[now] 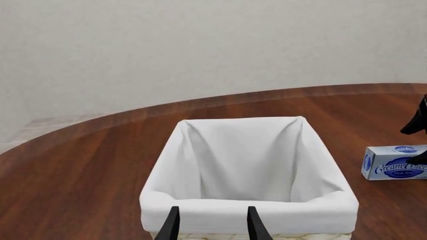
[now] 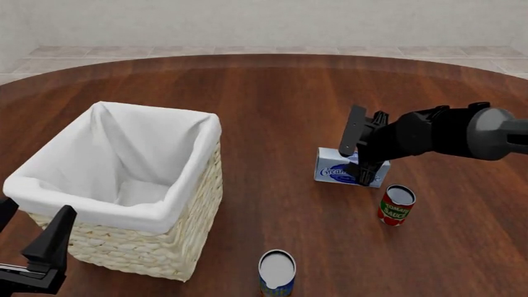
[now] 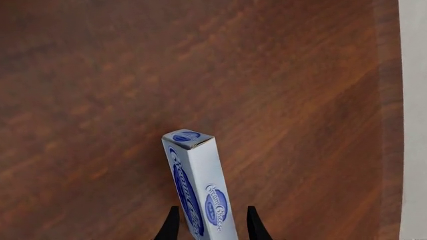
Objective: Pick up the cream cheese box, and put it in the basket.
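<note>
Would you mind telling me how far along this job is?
Done: the right end effector has neared the box, fingers not yet around it. In hand: moving in for the grasp, gripper open; the box looks still on the table. Left: lifting it and placing it in the basket, which holds nothing.

White-grey box with blue oval labels, white script. Cream woven basket, plain white liner. Red-labelled can with green band; second can blue-labelled. Reddish-brown wood-grain table. Black grippers, right and left.
</note>
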Controlling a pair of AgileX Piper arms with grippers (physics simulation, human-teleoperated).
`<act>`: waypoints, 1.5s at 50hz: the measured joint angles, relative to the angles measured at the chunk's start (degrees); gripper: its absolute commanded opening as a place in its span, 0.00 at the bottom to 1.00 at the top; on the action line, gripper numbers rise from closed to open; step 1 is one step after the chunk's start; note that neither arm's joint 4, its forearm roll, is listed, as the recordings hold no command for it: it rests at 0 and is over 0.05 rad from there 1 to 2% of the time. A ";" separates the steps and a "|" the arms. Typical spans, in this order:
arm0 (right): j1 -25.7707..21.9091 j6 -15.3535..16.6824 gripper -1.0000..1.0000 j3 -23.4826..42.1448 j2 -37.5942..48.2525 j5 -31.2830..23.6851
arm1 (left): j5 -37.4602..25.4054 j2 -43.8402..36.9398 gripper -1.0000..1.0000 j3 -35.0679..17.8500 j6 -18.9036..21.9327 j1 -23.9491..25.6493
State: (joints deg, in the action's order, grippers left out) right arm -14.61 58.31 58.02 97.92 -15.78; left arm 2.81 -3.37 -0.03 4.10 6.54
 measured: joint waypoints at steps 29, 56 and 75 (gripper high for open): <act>2.64 2.67 1.00 0.92 4.33 0.99 | 0.98 -1.61 1.00 0.00 0.29 0.62; 5.15 7.21 1.00 -1.36 7.36 5.99 | 1.50 -2.43 1.00 0.00 0.37 1.08; 4.82 10.80 0.00 -4.10 4.21 9.93 | 1.73 -2.76 1.00 0.00 0.40 1.49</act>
State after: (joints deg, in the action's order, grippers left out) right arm -9.79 69.11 53.92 102.13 -5.85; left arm 4.54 -6.13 -0.03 4.49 8.04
